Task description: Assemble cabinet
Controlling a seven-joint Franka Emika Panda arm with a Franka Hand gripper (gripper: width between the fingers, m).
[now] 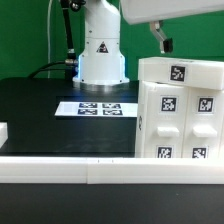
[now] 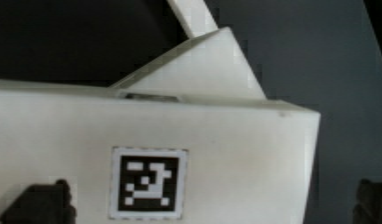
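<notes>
The cabinet (image 1: 185, 110) is a large white box with several black-and-white tags. It stands on the black table at the exterior view's right. My gripper (image 1: 164, 44) hangs just above its top face, near the top tag (image 1: 178, 72). In the wrist view the cabinet's white face (image 2: 223, 140) fills the lower left of the frame, with one tag (image 2: 149, 180) on it. A slanted white panel (image 2: 206, 65) rises beyond that face. My gripper (image 2: 206, 205) is open. Its dark fingertips (image 2: 42, 200) stand wide apart, the left one over the face and the right one past its right edge, and I cannot tell whether they touch it.
The marker board (image 1: 100, 108) lies flat in the middle of the black table, in front of the robot base (image 1: 100, 50). A long white border bar (image 1: 100, 170) runs along the front. A small white part (image 1: 3, 130) shows at the exterior view's left edge.
</notes>
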